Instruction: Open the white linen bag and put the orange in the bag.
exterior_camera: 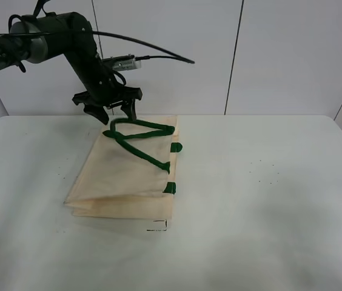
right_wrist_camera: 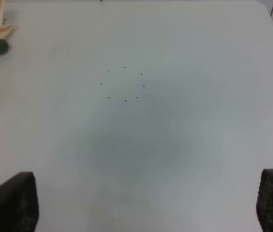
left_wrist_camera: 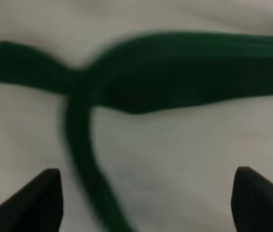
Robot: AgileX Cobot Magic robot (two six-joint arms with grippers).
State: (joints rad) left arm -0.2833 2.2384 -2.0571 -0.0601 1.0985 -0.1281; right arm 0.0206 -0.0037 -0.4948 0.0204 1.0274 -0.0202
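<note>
Gripper point(exterior_camera: 117, 118) above handles point(left_wrist_camera: 175, 67) of bag point(exterior_camera: 122, 176)

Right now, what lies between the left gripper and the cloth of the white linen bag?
A dark green strap handle, its loop still up in the air above the white linen bag. The left wrist view shows it under the open left gripper, nothing else.

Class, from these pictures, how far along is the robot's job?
Done: nothing; the bag lies flat and shut. In hand: the left gripper, open, hangs over a green handle. Left: opening the bag and putting in the orange, which no view shows.
</note>
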